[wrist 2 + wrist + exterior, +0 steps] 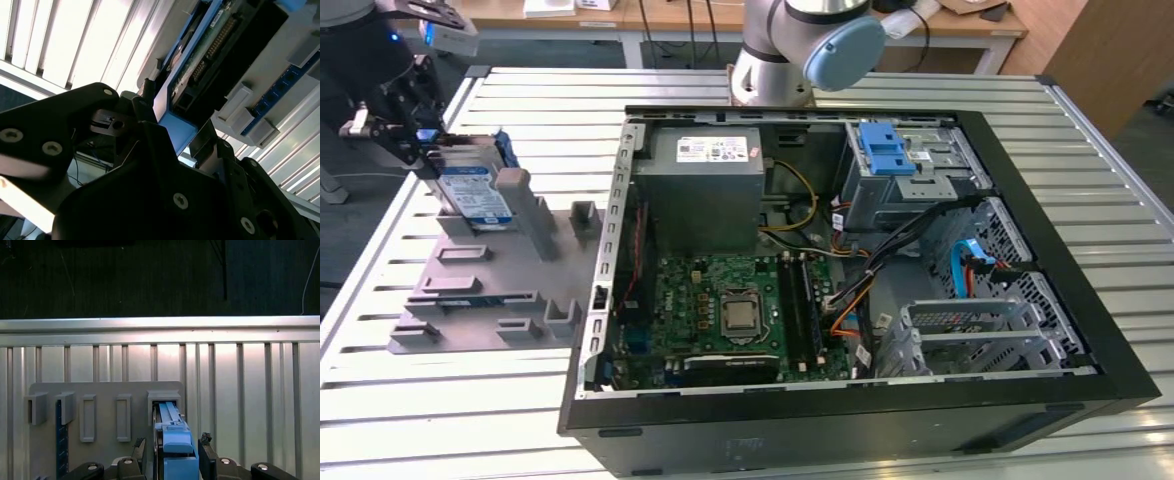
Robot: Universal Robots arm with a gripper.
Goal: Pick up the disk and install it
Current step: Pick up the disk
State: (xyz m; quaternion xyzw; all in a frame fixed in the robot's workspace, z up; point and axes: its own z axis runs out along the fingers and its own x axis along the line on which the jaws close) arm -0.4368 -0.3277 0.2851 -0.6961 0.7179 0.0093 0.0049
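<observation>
The disk [476, 190] stands on edge in a slot of the grey holder rack [480, 295], at the exterior view's left beside the open computer case. It is silver with a white-and-blue label and a blue frame. My gripper [424, 150] is at the disk's upper end. In the first wrist view the disk's blue frame [175, 440] lies between my fingers [207, 455], which stand open around it, and the gripper [174, 456] is not yet shut on it. In the second wrist view the blue end [172, 125] also sits between the jaws, inside the gripper [175, 127].
The open computer case [1014, 190] lies on the slatted metal table [520, 90], with a grey power-supply box [707, 190], motherboard [734, 305] and a drive cage with a bright blue latch [887, 148]. The arm's base [781, 55] stands behind the case. The rack has several other posts and slots.
</observation>
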